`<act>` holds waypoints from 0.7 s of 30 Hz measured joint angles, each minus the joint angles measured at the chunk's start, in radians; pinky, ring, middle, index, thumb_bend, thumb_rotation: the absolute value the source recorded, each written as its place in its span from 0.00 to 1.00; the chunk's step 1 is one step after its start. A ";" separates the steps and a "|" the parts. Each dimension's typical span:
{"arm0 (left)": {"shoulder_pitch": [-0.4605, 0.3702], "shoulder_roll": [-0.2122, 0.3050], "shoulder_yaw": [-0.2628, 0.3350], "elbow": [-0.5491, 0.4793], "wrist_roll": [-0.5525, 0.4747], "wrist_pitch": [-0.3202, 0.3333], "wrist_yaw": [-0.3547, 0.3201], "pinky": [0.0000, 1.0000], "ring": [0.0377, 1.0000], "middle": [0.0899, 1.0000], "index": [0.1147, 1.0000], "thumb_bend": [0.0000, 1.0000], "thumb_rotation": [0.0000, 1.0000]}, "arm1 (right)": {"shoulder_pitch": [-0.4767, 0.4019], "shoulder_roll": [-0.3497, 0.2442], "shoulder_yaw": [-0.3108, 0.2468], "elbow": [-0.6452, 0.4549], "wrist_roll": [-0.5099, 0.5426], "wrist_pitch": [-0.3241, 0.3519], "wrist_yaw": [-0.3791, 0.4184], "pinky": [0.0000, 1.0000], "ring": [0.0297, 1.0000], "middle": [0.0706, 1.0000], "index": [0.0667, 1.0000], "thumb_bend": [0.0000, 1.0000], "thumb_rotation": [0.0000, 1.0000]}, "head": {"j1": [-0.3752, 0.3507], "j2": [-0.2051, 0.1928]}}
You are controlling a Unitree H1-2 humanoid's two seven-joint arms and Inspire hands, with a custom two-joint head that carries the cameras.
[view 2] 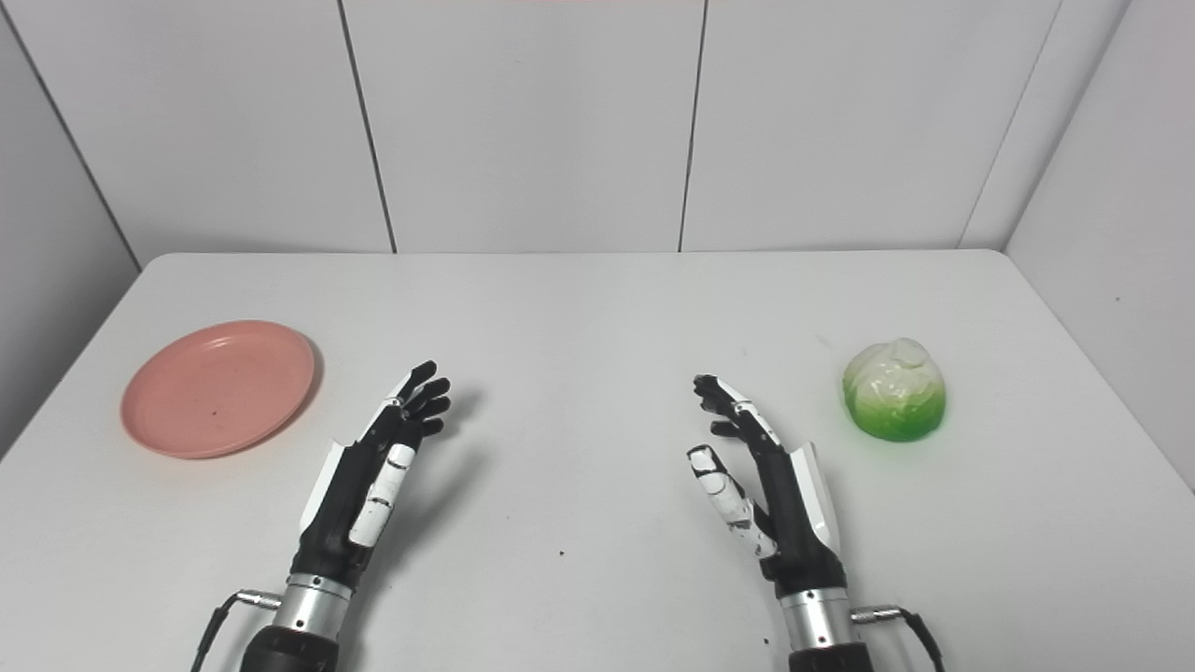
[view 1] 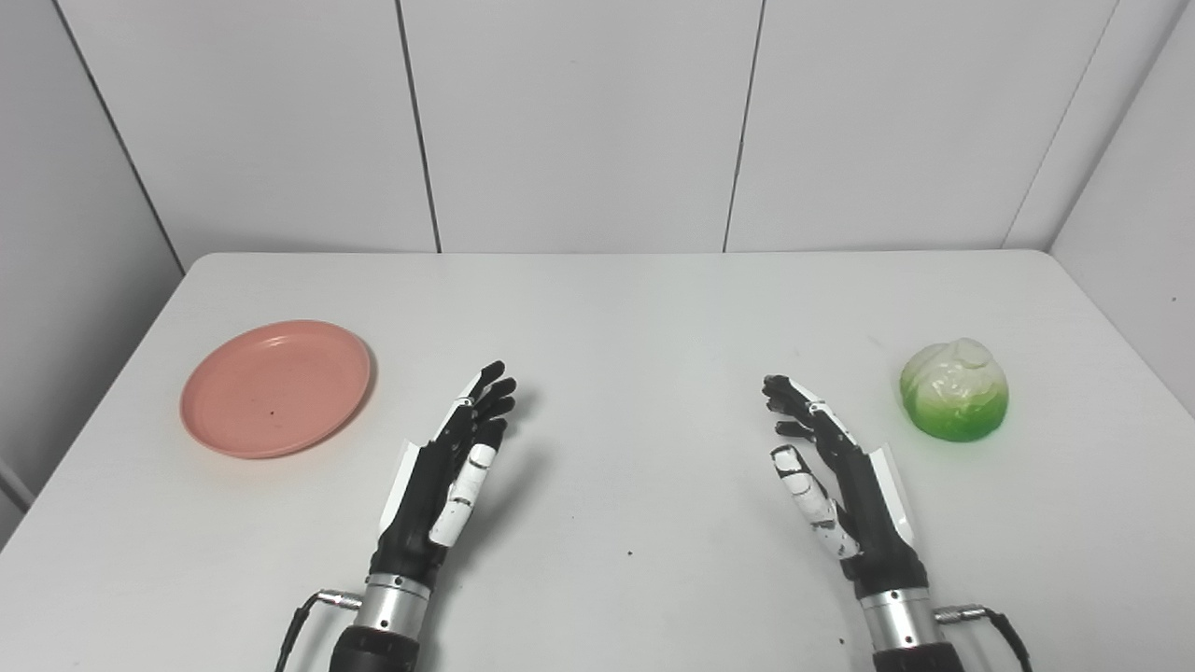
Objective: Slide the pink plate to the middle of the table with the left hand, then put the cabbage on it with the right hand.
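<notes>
Table [view 1: 616,308] middle bare — plate [view 1: 275,387] left, cabbage [view 1: 954,389] right.

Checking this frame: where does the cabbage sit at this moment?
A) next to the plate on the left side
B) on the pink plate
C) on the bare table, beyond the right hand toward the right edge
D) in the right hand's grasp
C: the cabbage rests on the table, apart from the open right hand; the pink plate lies empty at far left.
</notes>
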 measured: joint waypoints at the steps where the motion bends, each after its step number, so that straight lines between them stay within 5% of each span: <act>1: 0.000 0.000 0.000 0.000 0.000 0.000 0.000 0.84 0.86 0.88 0.89 0.53 1.00 | 0.000 0.000 0.000 0.000 0.000 0.000 0.000 0.75 0.81 0.81 0.81 0.32 1.00 | 0.000 0.000; 21: 0.000 0.000 0.000 -0.002 0.000 0.011 0.000 0.84 0.86 0.87 0.88 0.53 1.00 | 0.000 0.000 0.000 0.000 0.000 0.000 0.000 0.75 0.80 0.81 0.81 0.33 1.00 | 0.000 0.000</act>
